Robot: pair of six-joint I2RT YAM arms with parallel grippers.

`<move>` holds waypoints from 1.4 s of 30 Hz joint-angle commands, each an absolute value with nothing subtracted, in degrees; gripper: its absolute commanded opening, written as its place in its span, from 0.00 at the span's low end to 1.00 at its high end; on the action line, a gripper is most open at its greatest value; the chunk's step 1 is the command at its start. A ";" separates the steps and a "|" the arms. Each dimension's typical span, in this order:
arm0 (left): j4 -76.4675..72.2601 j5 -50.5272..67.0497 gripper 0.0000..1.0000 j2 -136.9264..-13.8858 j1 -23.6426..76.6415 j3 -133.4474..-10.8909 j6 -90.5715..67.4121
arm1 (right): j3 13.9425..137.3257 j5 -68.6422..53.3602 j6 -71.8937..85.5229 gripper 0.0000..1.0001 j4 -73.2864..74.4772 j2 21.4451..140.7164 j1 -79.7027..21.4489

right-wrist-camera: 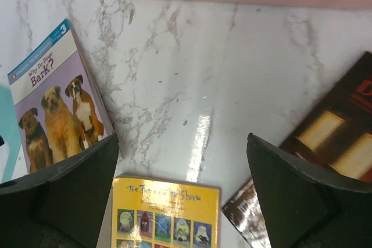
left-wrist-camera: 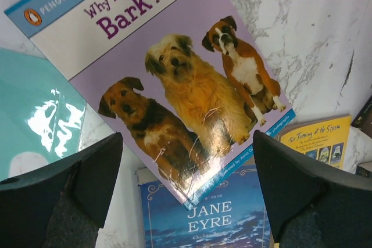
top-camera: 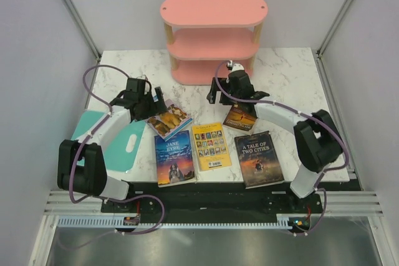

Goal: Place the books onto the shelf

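Top external view: the shelf [top-camera: 214, 35] stands bookless at the far edge of the table [top-camera: 293, 73], and all five books lie flat near your arms. Your left gripper [left-wrist-camera: 187, 143] hovers, jaws wide, over the dog book [left-wrist-camera: 174, 85]. Your right gripper [right-wrist-camera: 183, 143], jaws also wide, hangs between the yellow book [right-wrist-camera: 165, 213] and the brown book [right-wrist-camera: 331, 143]. No pickup has begun; next you likely lower and catch a book's edge.
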State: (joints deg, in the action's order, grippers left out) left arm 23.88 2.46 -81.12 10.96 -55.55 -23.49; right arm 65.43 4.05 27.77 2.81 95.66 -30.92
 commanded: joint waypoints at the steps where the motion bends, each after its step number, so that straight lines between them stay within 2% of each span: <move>1: 25.32 2.81 0.99 -80.43 10.02 -55.90 -32.41 | 69.95 -11.14 30.67 0.98 -4.38 104.30 -30.67; 7: 23.64 1.15 0.99 -74.02 8.88 -49.84 -39.80 | 73.20 -22.67 35.24 0.98 -14.58 112.75 -30.76; 14: 22.77 1.06 0.95 -69.17 8.79 -40.97 -48.86 | 77.07 -30.23 41.13 0.87 -19.86 120.40 -31.81; 21: 19.34 0.62 0.95 -73.64 8.88 -38.32 -49.13 | 80.50 -34.10 42.71 0.86 -17.58 126.37 -34.27; 27: 9.51 0.44 0.94 -77.08 8.88 -35.34 -50.45 | 82.79 -38.31 45.61 0.80 -18.62 130.25 -36.21; 30: 4.06 0.79 0.89 -77.61 8.88 -33.58 -50.97 | 82.88 -40.07 47.71 0.70 -20.73 131.48 -36.56; 32: 1.77 1.32 0.82 -78.31 8.88 -33.05 -50.54 | 83.06 -41.30 48.86 0.58 -22.05 132.27 -36.65; 33: 0.28 1.58 0.77 -78.57 8.88 -32.87 -50.19 | 83.06 -42.61 50.09 0.49 -23.45 132.62 -36.74; 34: -1.48 1.84 0.76 -78.92 8.88 -32.87 -49.75 | 82.97 -43.32 51.14 0.26 -24.60 133.32 -36.65; 36: -3.95 2.11 0.69 -79.10 8.88 -32.87 -49.22 | 82.62 -45.17 54.21 0.08 -28.20 133.85 -36.74; 39: -6.23 3.16 0.55 -78.31 8.88 -32.87 -48.43 | 80.78 -46.49 57.91 0.00 -33.83 134.03 -36.65; 41: -7.72 4.39 0.49 -76.47 8.88 -32.70 -47.55 | 80.16 -46.84 58.01 0.00 -34.45 133.60 -36.65; 42: -9.82 5.09 0.34 -75.86 8.88 -32.35 -47.03 | 79.90 -47.11 57.92 0.00 -34.54 133.42 -36.65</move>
